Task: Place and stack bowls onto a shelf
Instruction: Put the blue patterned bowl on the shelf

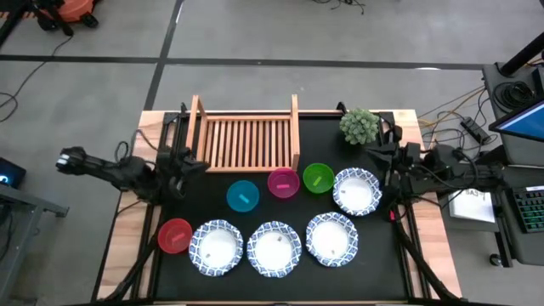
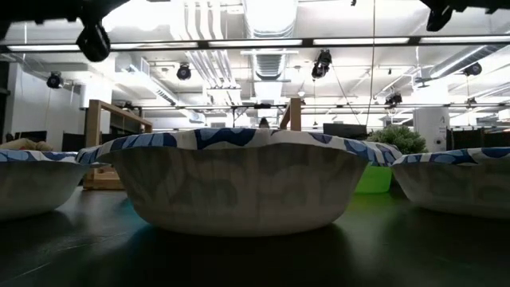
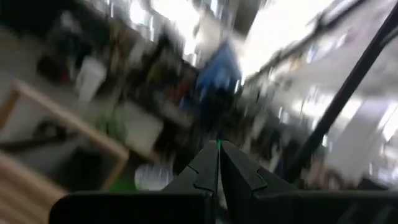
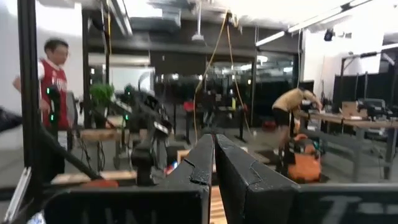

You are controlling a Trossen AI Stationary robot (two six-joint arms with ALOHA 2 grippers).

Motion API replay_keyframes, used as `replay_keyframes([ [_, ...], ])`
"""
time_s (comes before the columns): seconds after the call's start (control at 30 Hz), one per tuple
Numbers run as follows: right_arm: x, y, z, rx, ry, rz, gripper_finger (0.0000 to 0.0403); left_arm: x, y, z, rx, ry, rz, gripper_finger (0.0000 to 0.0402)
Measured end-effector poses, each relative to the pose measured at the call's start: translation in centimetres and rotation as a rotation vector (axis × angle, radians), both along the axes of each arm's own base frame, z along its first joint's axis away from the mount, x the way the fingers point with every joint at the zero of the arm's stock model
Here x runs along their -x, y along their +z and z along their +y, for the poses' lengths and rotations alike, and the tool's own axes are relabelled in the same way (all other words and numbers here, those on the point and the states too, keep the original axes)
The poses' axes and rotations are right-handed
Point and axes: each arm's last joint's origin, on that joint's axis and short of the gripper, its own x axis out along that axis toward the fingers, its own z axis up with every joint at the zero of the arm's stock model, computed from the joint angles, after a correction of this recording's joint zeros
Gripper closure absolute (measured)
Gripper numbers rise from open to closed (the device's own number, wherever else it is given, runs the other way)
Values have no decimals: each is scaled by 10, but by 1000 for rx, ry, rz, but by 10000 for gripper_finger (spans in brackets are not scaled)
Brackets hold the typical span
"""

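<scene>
At the table's left edge the left gripper [image 1: 180,172] sits folded beside the shelf [image 1: 249,140], fingers clenched on nothing; across the table, the right gripper [image 1: 384,155] rests near the small plant [image 1: 359,126], likewise clenched and empty. On the black table [image 1: 391,263], four white bowls with blue rims [image 1: 274,248] curve along the near side, the red bowl [image 1: 175,235] at their left end. Just in front of the bare wooden shelf sit the blue bowl [image 1: 243,196], pink bowl [image 1: 283,183] and green bowl [image 1: 318,178]. Beyond the table, a person in red [image 4: 55,81] stands and another person [image 4: 290,102] bends over a bench
</scene>
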Motion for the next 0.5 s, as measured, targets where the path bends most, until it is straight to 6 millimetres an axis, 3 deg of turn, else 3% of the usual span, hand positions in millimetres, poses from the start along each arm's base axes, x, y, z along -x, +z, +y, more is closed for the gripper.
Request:
replay_keyframes([
  [0.17,-5,9,0,2,0,53,394,-11,15,-6,170,-68,496,402],
  [0.33,-11,7,0,3,0,83,394,-24,1,-18,373,-136,1046,402],
  [0.5,-15,5,0,-5,2,103,394,-49,-21,-33,371,-253,1337,392],
])
